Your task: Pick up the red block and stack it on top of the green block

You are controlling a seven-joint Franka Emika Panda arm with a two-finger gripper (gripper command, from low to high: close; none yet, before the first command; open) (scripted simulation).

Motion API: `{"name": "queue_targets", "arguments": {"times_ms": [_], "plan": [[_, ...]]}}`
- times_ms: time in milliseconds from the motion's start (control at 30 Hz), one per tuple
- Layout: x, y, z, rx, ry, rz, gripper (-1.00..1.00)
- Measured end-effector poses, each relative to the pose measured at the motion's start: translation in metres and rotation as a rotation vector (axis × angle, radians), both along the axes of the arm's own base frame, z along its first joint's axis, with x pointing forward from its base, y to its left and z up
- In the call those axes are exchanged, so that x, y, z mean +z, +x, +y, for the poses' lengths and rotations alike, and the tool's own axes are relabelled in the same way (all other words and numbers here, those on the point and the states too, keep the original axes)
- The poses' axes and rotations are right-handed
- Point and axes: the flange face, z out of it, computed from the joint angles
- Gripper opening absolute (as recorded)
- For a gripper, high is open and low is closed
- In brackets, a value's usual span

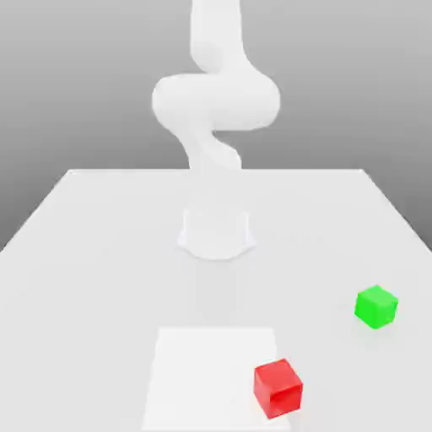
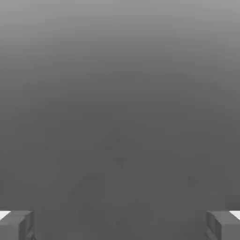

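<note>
1. Small red cube block (image 1: 278,387) sits on the white table (image 1: 101,253), near front edge, toward exterior view's right; small green cube block (image 1: 375,306) lies farther back and right, well apart.
2. Gripper (image 2: 120,225) jaws spread wide, nothing between (fingertips (image 2: 16,225) at frame edges).
3. Ext. view gives both blocks; hand view gives finger spacing.

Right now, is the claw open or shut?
Open. In the hand view the claw has its two fingertips standing far apart, with nothing between them.
</note>
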Motion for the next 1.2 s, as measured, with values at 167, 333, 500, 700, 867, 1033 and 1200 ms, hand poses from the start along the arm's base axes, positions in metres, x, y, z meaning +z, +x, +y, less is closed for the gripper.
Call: {"name": "queue_targets", "arguments": {"times_ms": [167,333,500,700,867,1033,1200], "plan": [[-0.090,0.056,0.017,0.064,-0.030,0.153,0.00],[-0.186,0.090,0.035,0.130,-0.059,0.301,0.00],[-0.285,0.103,0.053,0.198,-0.087,0.448,0.00],[-0.402,0.089,0.074,0.288,-0.121,0.623,0.00],[-0.483,0.074,0.079,0.327,-0.134,0.711,0.00],[-0.520,0.073,0.079,0.328,-0.135,0.715,-1.00],[-0.522,0.072,0.080,0.328,-0.135,0.716,-1.00]]}}
